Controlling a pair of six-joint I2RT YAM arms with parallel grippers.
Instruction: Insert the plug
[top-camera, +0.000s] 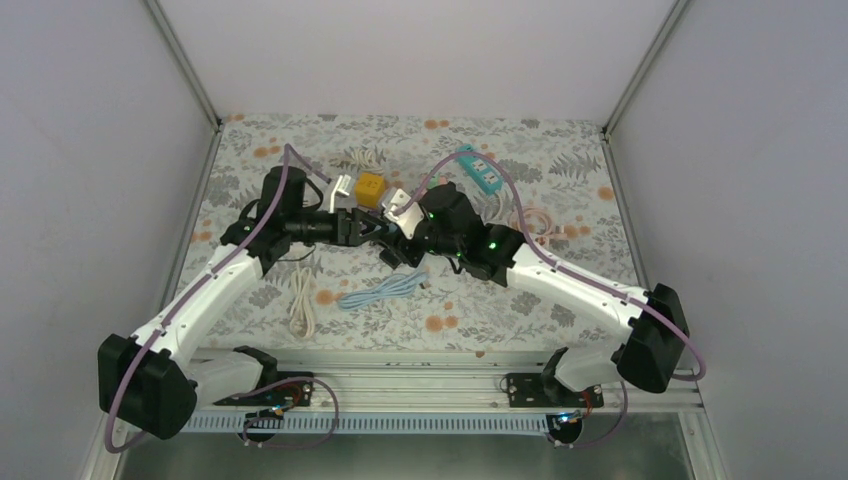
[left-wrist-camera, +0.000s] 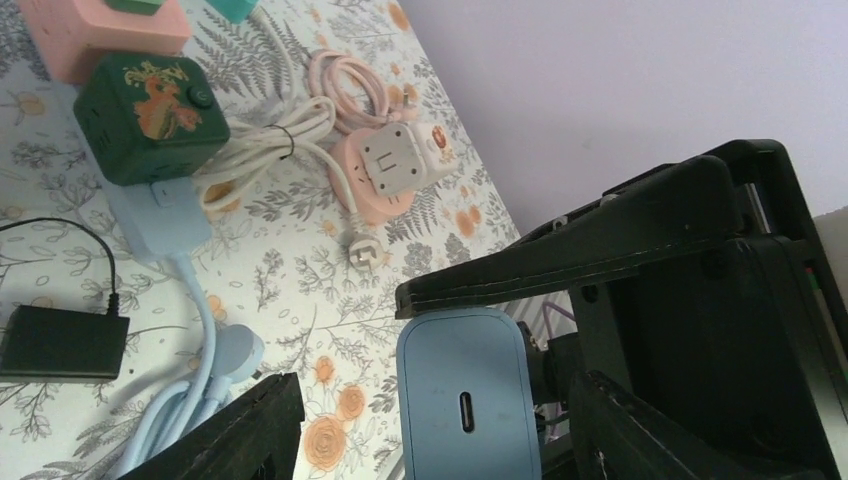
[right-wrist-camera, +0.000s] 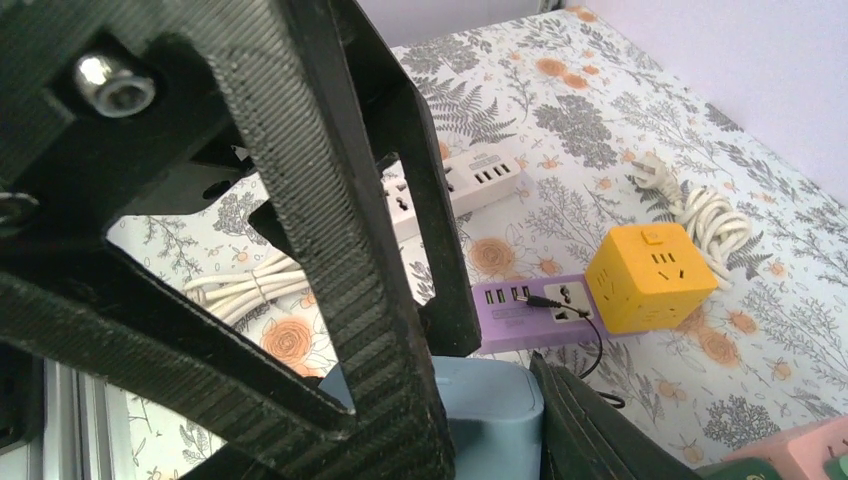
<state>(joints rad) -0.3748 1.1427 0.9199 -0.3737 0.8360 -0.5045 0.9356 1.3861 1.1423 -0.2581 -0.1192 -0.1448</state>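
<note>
The plug is a light blue adapter block (left-wrist-camera: 468, 400) with a slot port on its face, held up above the table. My right gripper (right-wrist-camera: 490, 400) is shut on it: one of its fingers (left-wrist-camera: 560, 260) lies along the block's top edge, and the block (right-wrist-camera: 500, 415) shows between the black fingers at the bottom of the right wrist view. My left gripper (left-wrist-camera: 435, 435) is open around the same block, and bare table shows between its left finger (left-wrist-camera: 240, 430) and the block. In the top view both grippers meet mid-table, the left (top-camera: 365, 228) facing the right (top-camera: 400, 235).
A yellow cube socket (right-wrist-camera: 650, 275) and a purple strip (right-wrist-camera: 540, 310) with a black lead lying on it lie under the grippers, with a white strip (right-wrist-camera: 470, 180) beyond. A green cube (left-wrist-camera: 150, 105), light blue strip (left-wrist-camera: 160, 215), black adapter (left-wrist-camera: 60, 340) and pink socket (left-wrist-camera: 395, 165) lie around.
</note>
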